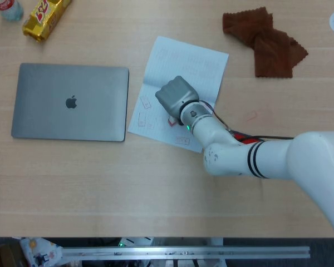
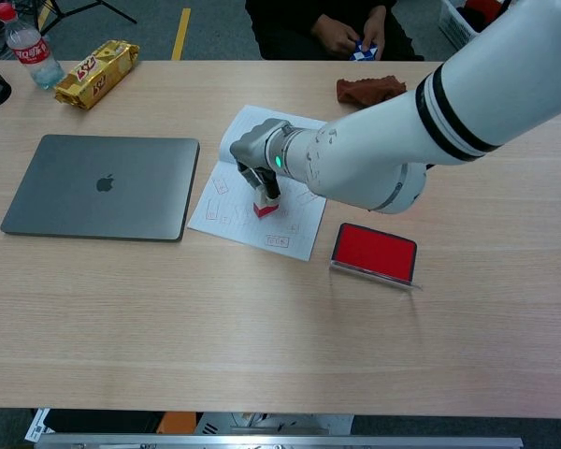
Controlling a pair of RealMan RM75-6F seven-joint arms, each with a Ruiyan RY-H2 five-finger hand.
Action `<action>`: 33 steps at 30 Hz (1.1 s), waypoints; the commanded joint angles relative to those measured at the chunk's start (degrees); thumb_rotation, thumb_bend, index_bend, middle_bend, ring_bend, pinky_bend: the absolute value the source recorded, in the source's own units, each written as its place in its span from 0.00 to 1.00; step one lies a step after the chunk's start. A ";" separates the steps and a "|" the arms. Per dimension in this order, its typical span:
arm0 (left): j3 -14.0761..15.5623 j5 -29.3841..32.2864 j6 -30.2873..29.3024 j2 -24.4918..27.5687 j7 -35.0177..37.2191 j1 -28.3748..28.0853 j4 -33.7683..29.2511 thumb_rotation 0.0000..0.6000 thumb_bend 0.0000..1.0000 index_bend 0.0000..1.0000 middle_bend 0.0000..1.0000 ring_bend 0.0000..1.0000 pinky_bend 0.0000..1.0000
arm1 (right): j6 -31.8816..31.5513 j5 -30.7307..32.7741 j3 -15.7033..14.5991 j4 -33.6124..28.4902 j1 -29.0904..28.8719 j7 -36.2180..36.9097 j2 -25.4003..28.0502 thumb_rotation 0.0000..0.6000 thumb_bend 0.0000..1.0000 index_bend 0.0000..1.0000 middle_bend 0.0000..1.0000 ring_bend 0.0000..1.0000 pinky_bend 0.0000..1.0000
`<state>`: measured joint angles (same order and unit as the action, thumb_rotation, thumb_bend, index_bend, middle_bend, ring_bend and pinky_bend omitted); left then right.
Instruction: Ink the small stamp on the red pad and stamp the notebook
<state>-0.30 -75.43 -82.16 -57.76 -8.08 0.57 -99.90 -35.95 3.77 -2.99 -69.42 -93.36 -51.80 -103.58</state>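
My right hand (image 1: 172, 95) (image 2: 255, 154) grips the small stamp (image 2: 263, 207) from above, fingers curled around it. The stamp's red base (image 1: 172, 119) stands on or just above the lower page of the open white notebook (image 1: 192, 61) (image 2: 248, 122). Several faint red stamp prints (image 2: 220, 198) mark that page around it. The red ink pad (image 2: 374, 253) lies open on the table to the right of the notebook; in the head view my forearm covers all but a red sliver of the pad (image 1: 242, 136). My left hand does not show in either view.
A closed grey laptop (image 1: 71, 102) (image 2: 101, 185) lies left of the notebook. A brown cloth (image 1: 267, 41) (image 2: 369, 92) sits at the far right. A yellow snack pack (image 2: 96, 73) and a bottle (image 2: 33, 47) stand at the far left. A person sits beyond the table.
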 commanded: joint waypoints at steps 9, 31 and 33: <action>0.00 0.25 0.33 -0.07 0.15 -0.02 0.27 1.00 0.27 0.16 0.02 0.09 0.11 | 0.23 2.58 -0.97 2.13 -1.73 -2.80 -2.44 1.00 0.62 0.79 0.52 0.32 0.39; -0.08 0.98 0.75 0.07 0.12 0.02 0.25 1.00 0.27 0.16 0.01 0.09 0.11 | 0.66 4.61 0.16 6.11 -2.07 -6.69 -5.58 1.00 0.62 0.80 0.52 0.32 0.39; -0.06 1.05 0.84 0.10 0.10 0.02 0.23 1.00 0.27 0.16 0.01 0.09 0.11 | 0.77 4.77 0.21 6.48 -2.03 -7.00 -5.83 1.00 0.62 0.80 0.52 0.32 0.39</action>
<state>-0.37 -74.38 -81.32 -57.66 -7.98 0.59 -99.66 -35.22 8.49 -2.80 -62.99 -95.41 -58.76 -109.36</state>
